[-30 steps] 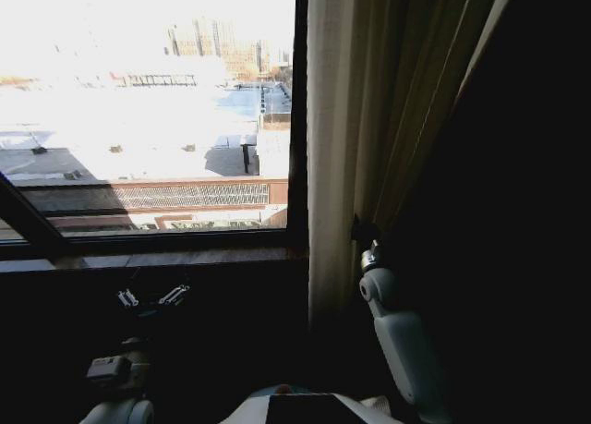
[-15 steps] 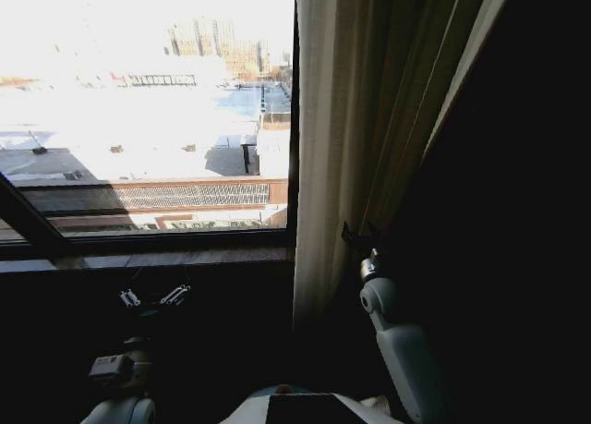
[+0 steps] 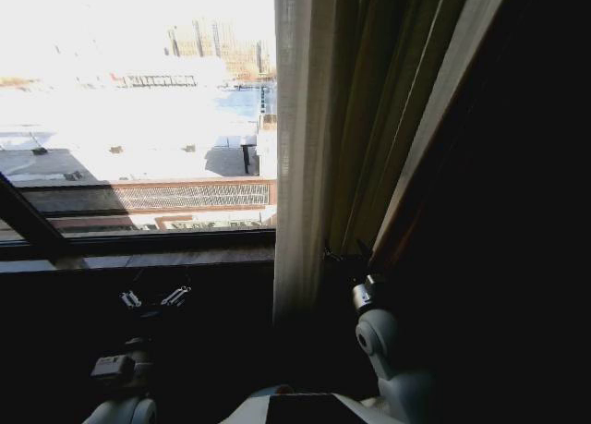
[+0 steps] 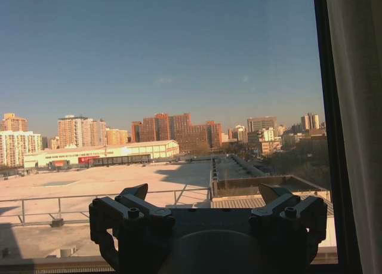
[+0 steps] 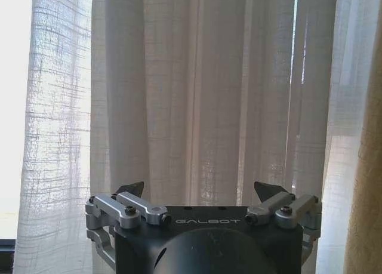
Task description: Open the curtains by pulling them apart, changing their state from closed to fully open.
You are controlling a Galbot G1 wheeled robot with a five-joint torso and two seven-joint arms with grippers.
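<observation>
Curtains (image 3: 305,156) hang with their pleats running straight up and down, gathered at the right side of the window (image 3: 138,119), and their lit edge has moved further left across the glass than one second ago. The right gripper (image 5: 203,193) has its fingers spread apart just before the fabric. The left gripper (image 4: 206,205) rests low under the windowsill (image 3: 138,256), also spread, gripping nothing.

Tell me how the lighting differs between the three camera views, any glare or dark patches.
Head view: window blown out white, room below nearly black. Left wrist view: even daylight, left pincer a dark silhouette. Right wrist view: curtains softly backlit, right pincer shaded.
</observation>
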